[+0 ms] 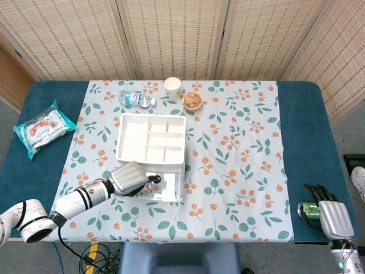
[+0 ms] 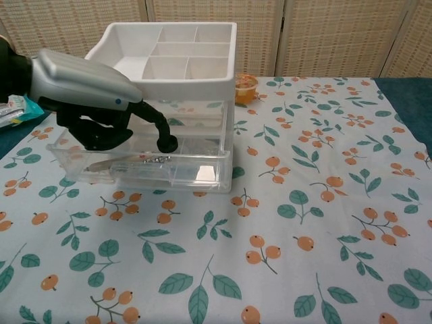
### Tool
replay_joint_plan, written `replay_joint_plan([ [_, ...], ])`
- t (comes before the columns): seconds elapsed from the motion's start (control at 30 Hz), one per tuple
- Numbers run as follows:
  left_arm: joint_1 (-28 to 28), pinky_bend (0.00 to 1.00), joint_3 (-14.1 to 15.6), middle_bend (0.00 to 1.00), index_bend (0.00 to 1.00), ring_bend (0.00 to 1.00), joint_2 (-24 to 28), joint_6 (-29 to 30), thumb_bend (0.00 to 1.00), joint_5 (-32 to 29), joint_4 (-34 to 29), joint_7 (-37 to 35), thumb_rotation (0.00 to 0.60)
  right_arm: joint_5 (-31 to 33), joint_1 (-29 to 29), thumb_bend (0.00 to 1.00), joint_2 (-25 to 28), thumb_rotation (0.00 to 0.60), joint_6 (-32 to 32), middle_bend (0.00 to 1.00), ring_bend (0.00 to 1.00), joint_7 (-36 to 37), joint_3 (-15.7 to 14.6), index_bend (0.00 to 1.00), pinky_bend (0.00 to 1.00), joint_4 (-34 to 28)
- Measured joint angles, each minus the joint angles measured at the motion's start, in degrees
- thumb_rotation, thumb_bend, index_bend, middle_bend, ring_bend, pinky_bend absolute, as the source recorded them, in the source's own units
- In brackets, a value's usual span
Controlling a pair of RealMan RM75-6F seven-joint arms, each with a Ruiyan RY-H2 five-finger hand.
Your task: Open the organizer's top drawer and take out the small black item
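Behind the white organizer (image 1: 151, 140) stand a water bottle (image 1: 137, 99), a paper cup (image 1: 172, 87) and a snack cup (image 1: 192, 100); a food packet (image 1: 43, 128) lies far left on the blue table (image 1: 302, 131). The floral cloth right of the organizer lies bare. The clear drawer (image 2: 145, 165) juts out toward the near edge. The left hand (image 2: 88, 94) hovers over it, fingers curled, one dark fingertip (image 2: 167, 143) dipping inside among small metal bits. I cannot pick out the small black item. The right hand (image 1: 331, 216), at the near right corner, wraps a green can (image 1: 309, 210).

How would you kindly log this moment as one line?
drawer: open | left hand: reaching in, nothing held | right hand: holds green can
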Motion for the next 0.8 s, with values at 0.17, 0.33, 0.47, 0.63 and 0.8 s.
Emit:
replay_joint_plan([
  [0.17,0.21,1.0,-0.08,0.95,0.28,1.0,0.71,-0.41,0.74,-2.13,-1.07,2.17,0.6,-0.06,0.06,0.33,-0.01,0.6,-0.06,0.23,0.17,0.07,0.0,0.14,0.25,-0.02],
  [0.33,0.77,1.0,-0.23,0.95,0.28,1.0,1.26,0.14,0.74,-3.69,-1.97,4.18,0.6,-0.08,0.05,0.33,0.02,0.6,-0.03,0.23,0.17,0.1,-0.01,0.14,0.25,-0.13],
  [0.47,1.19,1.0,-0.34,0.95,0.29,1.0,1.69,0.67,0.74,-4.9,-2.42,5.33,0.6,-0.15,0.03,0.33,0.08,0.6,0.02,0.23,0.18,0.12,-0.04,0.14,0.25,-0.24],
  [0.63,1.28,1.0,-0.22,0.95,0.29,1.0,2.33,0.03,0.74,-6.69,-3.16,7.28,0.6,-0.27,0.0,0.33,0.07,0.6,0.14,0.23,0.18,0.2,-0.07,0.14,0.25,-0.26],
  [0.8,1.94,1.0,-0.45,0.95,0.29,1.0,2.75,1.6,0.74,-7.02,-4.21,8.08,0.6,-0.33,-0.06,0.33,0.07,0.6,0.32,0.23,0.18,0.3,-0.06,0.14,0.25,-0.21],
])
